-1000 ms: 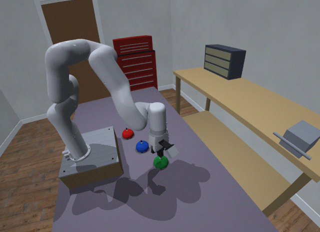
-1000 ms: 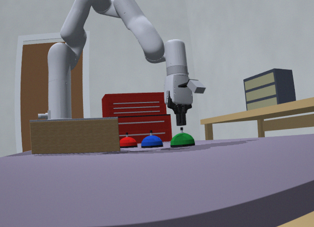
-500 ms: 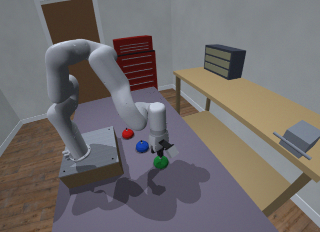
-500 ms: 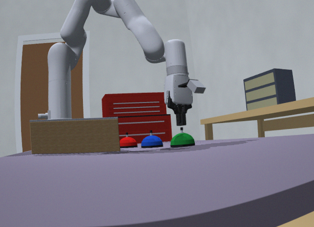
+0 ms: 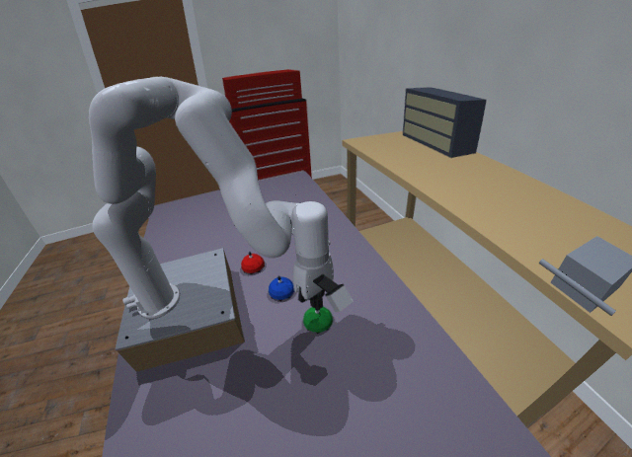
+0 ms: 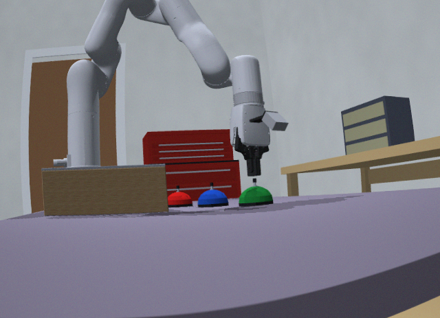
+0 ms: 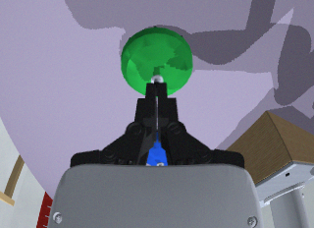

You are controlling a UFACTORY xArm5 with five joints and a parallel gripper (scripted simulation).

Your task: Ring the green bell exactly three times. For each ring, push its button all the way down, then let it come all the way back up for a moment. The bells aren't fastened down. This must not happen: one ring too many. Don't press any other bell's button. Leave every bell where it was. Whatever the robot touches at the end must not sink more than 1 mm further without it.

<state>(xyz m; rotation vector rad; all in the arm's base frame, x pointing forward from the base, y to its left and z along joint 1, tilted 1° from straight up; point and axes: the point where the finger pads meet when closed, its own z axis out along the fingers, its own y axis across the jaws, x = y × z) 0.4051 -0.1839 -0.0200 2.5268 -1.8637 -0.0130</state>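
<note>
Three dome-shaped call bells stand in a row on the purple-grey bench (image 5: 418, 391): one red bell (image 5: 252, 263), one blue bell (image 5: 279, 287) and one green bell (image 6: 255, 196), the green one farthest from the wooden arm base (image 6: 102, 190). One white arm carries one black pincer (image 6: 254, 172), its fingers pressed together with nothing between them. It hangs directly above the green bell's small black button (image 6: 254, 180), a thin gap showing between tip and button in the exterior view. In the wrist view the pincer hides the black button and most of the blue bell.
</note>
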